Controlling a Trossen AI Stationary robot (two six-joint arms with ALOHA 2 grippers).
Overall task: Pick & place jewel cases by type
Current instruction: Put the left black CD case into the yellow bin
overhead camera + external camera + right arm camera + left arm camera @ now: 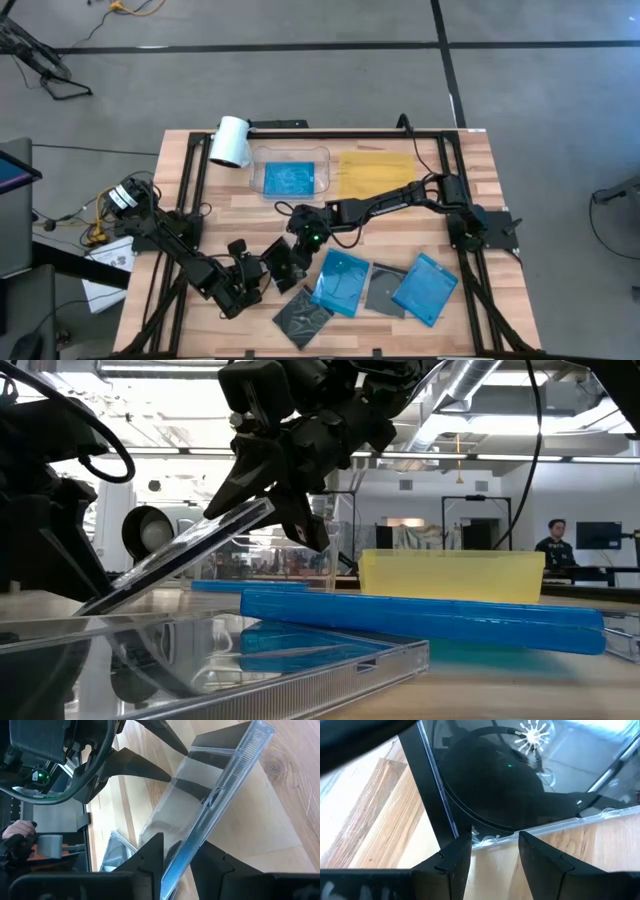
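A grey-clear jewel case (190, 555) with a dark disc (495, 780) stands tilted between my two grippers, left of the table's middle. My right gripper (183, 839) is shut on its raised edge. My left gripper (495, 837) is open at its low edge, fingers spread along it. Two blue jewel cases (340, 282) (425, 290) lie flat near the front, and a grey one (383, 290) lies between them. Another grey case (303, 315) lies at the front edge. A third blue case (290, 178) lies in the clear tray (322, 155). My left gripper has both fingertips (465, 842) at the case's low clear edge (545, 826), the fingers slanting down from the table's left. That edge lies across between them; bare wood shows in the gap. My right gripper pinches the case's raised edge (200, 827) between its two fingers, across the thickness. The fingers slant down from the table's right. The case tilts, high end (262, 508) in the fingers, low end down toward the left gripper.
A flat yellow tray (378, 172) lies beside the clear tray at the back. A white roll (230, 140) sits at the back left. Black frame rails (190, 180) run along the table's sides. A person (552, 540) shows in the room beyond.
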